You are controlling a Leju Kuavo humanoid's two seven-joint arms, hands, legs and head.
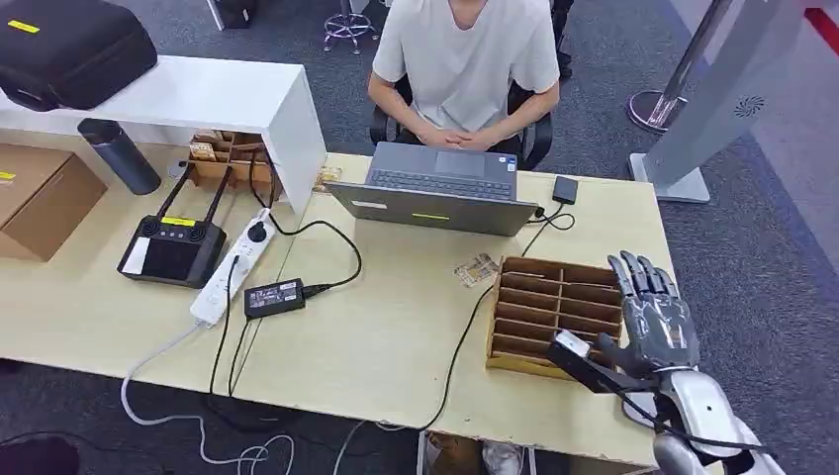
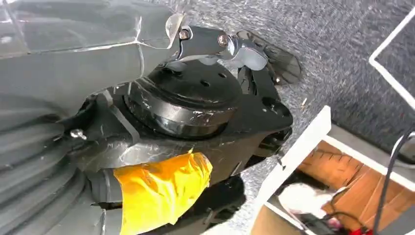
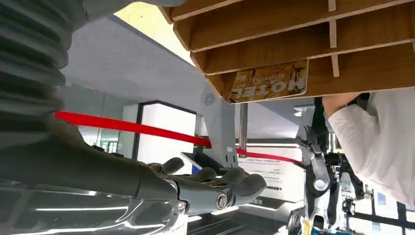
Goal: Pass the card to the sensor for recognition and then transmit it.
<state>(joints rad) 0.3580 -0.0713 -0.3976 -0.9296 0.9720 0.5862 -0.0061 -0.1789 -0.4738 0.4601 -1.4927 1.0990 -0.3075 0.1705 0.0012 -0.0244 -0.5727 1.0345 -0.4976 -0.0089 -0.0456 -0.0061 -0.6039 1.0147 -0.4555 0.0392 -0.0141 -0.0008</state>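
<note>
Office desk (image 1: pixel 376 336), person seated behind 1 laptop (image 1: pixel 435 193). 1 wooden slotted rack (image 1: pixel 554 312) just beside the right hand (image 1: pixel 653 317), fingers straight and apart, holding nothing. 1 card (image 3: pixel 269 81) visible, lying in the rack beyond the fingertips. Card likely light, stiff, slick; pinch an exposed edge. Left hand: cannot tell.

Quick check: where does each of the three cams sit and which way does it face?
Head: high on the body, facing forward and down at the desk; right hand beside the wooden organizer.
Left wrist: looks at carpet and dark robot parts.
Right wrist: behind the right hand, facing the organizer holding a card.
Shared: the organizer and right hand.
</note>
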